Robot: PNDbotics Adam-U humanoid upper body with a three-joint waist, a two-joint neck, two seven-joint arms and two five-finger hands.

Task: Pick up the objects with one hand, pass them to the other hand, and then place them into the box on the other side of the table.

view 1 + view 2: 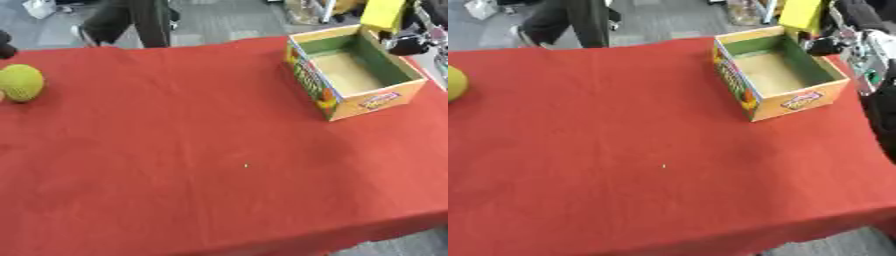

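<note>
An open cardboard box (389,97) with a green lining and printed sides stands at the table's far right; inside I see only its bare bottom. Above its far right corner is a yellow block (383,14), upright. My right hand (408,43) comes in from the upper right, its dark fingers curled at the block's lower end. A yellow-green ball (20,83) lies at the far left of the red cloth. Just above it, a dark bit of my left hand (5,48) shows at the view's left edge; its fingers are hidden.
The red tablecloth (219,165) covers the whole table, and its near edge runs across the bottom right. A person's legs (131,22) stand beyond the far edge. Silver and black arm parts (868,60) hang beside the box's right side.
</note>
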